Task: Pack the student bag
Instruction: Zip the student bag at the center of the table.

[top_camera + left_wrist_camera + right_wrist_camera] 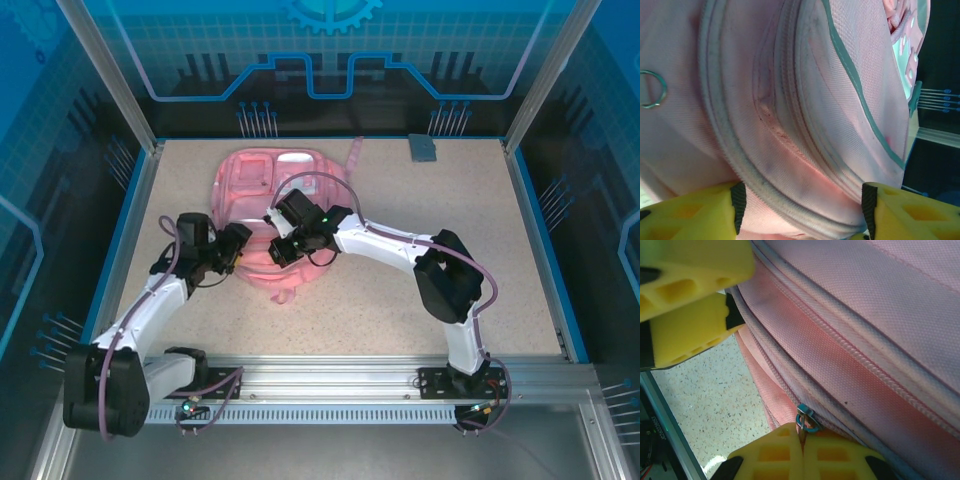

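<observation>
Right wrist view: my right gripper [802, 452] is clamped shut on the zip pull [805, 419] at the near edge of the pink backpack [865, 340], which lies flat on the table [705, 405], while my left gripper [800, 212] straddles its trim with jaws apart, so a tug may drag the unanchored bag.

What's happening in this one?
Two robot arms are working on the pink student bag lying on the table. The right gripper is shut on a metal zip pull at the bag's edge. The left gripper straddles the zipped rim nearby; whether it is pinching is unclear.
</observation>
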Controlling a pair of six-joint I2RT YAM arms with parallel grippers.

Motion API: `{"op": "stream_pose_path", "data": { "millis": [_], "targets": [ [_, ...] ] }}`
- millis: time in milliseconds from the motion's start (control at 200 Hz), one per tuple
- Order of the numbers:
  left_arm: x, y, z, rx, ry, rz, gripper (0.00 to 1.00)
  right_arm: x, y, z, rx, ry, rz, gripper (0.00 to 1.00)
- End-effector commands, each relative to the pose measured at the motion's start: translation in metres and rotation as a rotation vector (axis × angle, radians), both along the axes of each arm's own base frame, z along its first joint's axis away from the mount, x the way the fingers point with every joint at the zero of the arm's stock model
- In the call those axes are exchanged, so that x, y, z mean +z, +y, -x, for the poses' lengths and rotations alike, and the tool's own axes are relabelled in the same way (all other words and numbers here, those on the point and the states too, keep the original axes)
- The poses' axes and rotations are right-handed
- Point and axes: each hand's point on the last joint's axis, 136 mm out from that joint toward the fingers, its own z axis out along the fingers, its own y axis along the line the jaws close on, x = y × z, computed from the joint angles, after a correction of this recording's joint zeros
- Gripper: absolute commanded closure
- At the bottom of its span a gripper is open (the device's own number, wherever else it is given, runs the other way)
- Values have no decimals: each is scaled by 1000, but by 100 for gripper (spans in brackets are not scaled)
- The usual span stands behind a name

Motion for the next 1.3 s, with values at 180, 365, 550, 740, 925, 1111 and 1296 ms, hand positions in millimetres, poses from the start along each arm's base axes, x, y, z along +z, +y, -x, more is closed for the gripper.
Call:
{"op": "stream_pose_path", "data": {
  "millis": [180,365,550,740,925,1111,1296],
  "targets": [
    [-20,-6,1,8,23,24,65,23,-2,-5,-34,-78,-7,100],
    [-33,2,7,30,45,-28,84,15,-42,-14,-131,-130,128,100],
    [-39,11,12,37,57,-88,91,-1,-104,-32,-233,-176,263,100],
    [-37,15,16,29,55,-124,93,-13,-159,-68,-311,-177,331,100],
    [-42,16,20,22,69,-133,95,-12,-168,-121,-297,-225,293,100],
    [-47,18,22,10,87,-141,96,-11,-166,-175,-244,-263,295,100],
    [-46,17,23,-7,85,-143,96,-6,-166,-193,-203,-294,297,100]
  ]
}}
